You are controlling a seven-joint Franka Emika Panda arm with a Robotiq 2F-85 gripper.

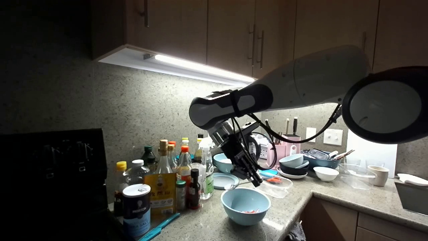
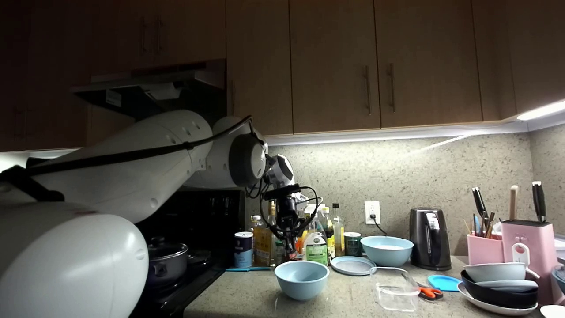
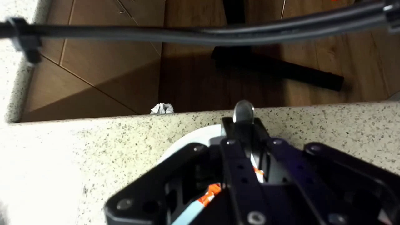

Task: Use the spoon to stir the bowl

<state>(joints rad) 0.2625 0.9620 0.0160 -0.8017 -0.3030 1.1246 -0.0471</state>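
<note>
My gripper point(image 1: 255, 181) is shut on the spoon point(image 1: 230, 186) above the far rim of the light blue bowl point(image 1: 245, 216). The spoon's round end points away from the jaws, just over and beyond that rim in an exterior view. In the wrist view, the tip of the spoon's handle point(image 3: 244, 112) sticks out past the fingers of the gripper point(image 3: 245, 126); the rest is largely hidden behind the jaws. Inside the bowl lie red-orange and white pieces point(image 1: 251, 211). Below the gripper, the bowl's pale rim point(image 3: 192, 139) shows in the wrist view.
Behind the bowl stand a spray bottle point(image 1: 208, 170), several sauce bottles and a salt canister point(image 1: 136, 211). A pale plate point(image 2: 353, 266), a second blue bowl point(image 2: 387, 251), a clear container point(image 2: 396, 296) and scissors point(image 2: 430, 292) lie around it. The counter edge point(image 3: 131, 120) runs close by.
</note>
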